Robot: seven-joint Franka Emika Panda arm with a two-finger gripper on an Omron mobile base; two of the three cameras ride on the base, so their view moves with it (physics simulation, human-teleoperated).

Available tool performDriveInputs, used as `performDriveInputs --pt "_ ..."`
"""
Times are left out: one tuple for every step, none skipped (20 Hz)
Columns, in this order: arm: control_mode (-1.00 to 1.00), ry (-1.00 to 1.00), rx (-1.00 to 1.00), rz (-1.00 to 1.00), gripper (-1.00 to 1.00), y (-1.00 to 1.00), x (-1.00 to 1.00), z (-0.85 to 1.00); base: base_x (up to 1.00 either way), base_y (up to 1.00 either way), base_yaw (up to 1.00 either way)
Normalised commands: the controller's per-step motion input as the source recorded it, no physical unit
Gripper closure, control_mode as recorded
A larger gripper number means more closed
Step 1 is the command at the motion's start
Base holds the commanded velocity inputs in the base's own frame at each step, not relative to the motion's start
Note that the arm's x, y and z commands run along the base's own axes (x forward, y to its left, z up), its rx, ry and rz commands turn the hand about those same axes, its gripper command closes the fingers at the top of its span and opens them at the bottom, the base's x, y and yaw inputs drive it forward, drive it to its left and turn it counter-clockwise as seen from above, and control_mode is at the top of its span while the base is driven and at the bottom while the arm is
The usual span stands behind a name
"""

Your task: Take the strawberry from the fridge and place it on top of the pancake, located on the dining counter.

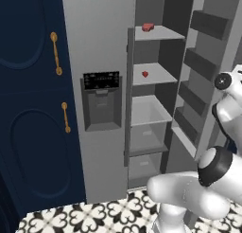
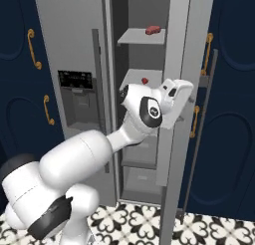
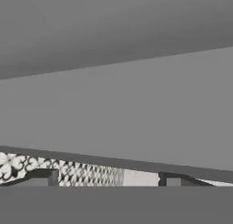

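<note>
Red and tiny, the strawberry sits untouched on the second grey shelf of the open fridge, well apart from the end effector and further inside the compartment than the hand. On the shelf above, a flatter red lump, not the target.

Judged as the reach-in step: door already swung wide, berry not yet gripped, pancake and table nowhere near. End effector released, dark fingertips set wide apart in the hand view, aimed at flat grey panel with patterned floor tiles peeking just beyond. In the right base view, wrist held in front of the free edge of the open door, at about the berry's shelf height.

Next move likely calls for turning the hand away from the door panel and toward the shelf, then sliding in level above the shelf surface.

Tight room: shelf above close over the berry, door bins jutting beside the wrist, closed left door's edge on the far side. Open space mainly straight out from the compartment.
</note>
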Motion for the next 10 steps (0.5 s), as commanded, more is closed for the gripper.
performDriveInputs --pt "-1.0 0.0 0.0 0.11 -1.0 -0.78 0.22 -0.01 0.0 0.0 0.0" --pt "-1.0 0.0 0.0 0.09 -1.0 -0.6 0.0 0.0 0.0 0.0 0.0" --pt "-1.0 0.0 0.0 0.06 -1.0 -0.21 -0.02 0.0 0.0 0.0 0.0" --pt "-1.0 0.0 0.0 0.05 -1.0 0.0 -0.13 0.0 0.0 0.0 0.0" --pt "-1.0 0.0 0.0 0.08 -1.0 0.0 -0.24 0.0 0.0 0.0 0.0" --pt "-1.0 0.0 0.01 0.0 -1.0 0.42 -0.46 0.0 0.0 0.0 0.0" --pt "-1.0 -0.09 0.06 0.0 -1.0 0.67 -0.54 0.0 0.0 0.0 0.0" --pt "-1.0 -0.02 0.17 0.0 -1.0 0.73 -0.4 0.0 0.0 0.0 0.0" --pt "-1.0 0.0 0.21 0.0 -1.0 0.79 -0.4 0.11 0.0 0.0 0.0" --pt "-1.0 0.05 0.33 0.0 -1.0 0.94 -0.35 0.31 0.0 0.0 0.0"
